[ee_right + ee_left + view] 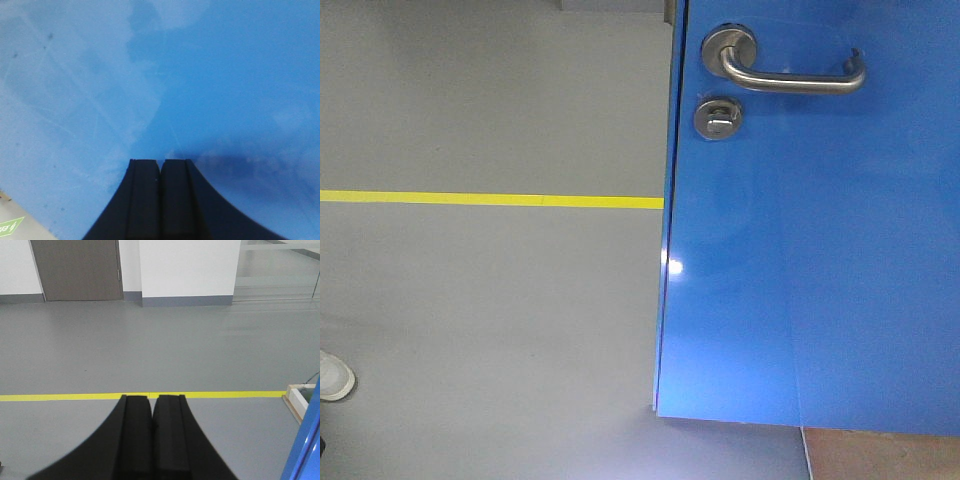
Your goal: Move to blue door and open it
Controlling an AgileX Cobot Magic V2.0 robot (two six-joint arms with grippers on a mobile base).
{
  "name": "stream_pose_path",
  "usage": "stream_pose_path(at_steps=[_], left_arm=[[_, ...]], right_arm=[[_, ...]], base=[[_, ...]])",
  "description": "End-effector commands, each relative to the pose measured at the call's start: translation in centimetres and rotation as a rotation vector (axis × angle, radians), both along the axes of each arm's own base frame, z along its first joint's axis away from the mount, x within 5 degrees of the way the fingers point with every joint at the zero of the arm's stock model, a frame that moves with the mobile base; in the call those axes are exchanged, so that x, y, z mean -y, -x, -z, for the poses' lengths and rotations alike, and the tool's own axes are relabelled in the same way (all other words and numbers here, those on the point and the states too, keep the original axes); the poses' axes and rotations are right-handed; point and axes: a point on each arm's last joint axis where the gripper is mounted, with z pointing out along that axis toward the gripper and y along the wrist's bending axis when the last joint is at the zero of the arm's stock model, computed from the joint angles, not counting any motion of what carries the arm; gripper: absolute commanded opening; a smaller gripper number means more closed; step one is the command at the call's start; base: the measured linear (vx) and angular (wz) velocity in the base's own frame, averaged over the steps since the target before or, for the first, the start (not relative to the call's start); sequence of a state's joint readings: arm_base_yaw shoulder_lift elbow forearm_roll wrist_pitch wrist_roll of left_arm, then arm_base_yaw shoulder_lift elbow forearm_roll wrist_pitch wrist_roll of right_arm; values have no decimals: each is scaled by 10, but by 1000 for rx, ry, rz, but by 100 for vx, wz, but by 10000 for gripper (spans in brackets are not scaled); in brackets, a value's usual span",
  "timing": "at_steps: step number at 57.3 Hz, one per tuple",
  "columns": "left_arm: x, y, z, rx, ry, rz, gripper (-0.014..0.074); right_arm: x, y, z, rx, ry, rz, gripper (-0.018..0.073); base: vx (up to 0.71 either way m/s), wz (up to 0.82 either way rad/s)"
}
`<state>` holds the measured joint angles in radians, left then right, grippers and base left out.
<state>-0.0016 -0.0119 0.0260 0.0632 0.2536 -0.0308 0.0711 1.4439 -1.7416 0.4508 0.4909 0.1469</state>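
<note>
From the front-facing view the blue door (pixel 810 240) fills the right half of the frame, its free edge standing over the grey floor (pixel 490 300) just past the end of the yellow floor line (pixel 490 199); it is a glossy bright-blue slab with a brushed-silver lever handle (pixel 790 70) near the top and a round thumb-turn lock (pixel 717 118) just below it, neither of them touched by an arm. In the left wrist view the left end effector (pixel 151 412) is closed on nothing and looks out over open floor, with only a sliver of the door at the lower right corner (it seems held in reserve). In the right wrist view the right end effector (pixel 159 172), likewise closed and empty, points straight at the door face very near it, probably because the base has drawn up close and this arm is the one placed to work the door.
</note>
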Motion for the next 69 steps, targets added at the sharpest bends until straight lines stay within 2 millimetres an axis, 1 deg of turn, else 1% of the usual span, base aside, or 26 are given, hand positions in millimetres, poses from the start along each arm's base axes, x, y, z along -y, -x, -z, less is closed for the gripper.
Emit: stream_pose_path(at_steps=[1, 65, 69], left_arm=[[1, 1, -17, 115, 6, 11, 73], [1, 1, -17, 115, 6, 11, 73], [1, 1, -17, 115, 6, 11, 73]], right_arm=[[5, 15, -25, 137, -19, 35, 12], [5, 15, -25, 136, -19, 36, 12], [6, 13, -23, 134, 7, 46, 12]], base=[[6, -3], [0, 0], [0, 0]])
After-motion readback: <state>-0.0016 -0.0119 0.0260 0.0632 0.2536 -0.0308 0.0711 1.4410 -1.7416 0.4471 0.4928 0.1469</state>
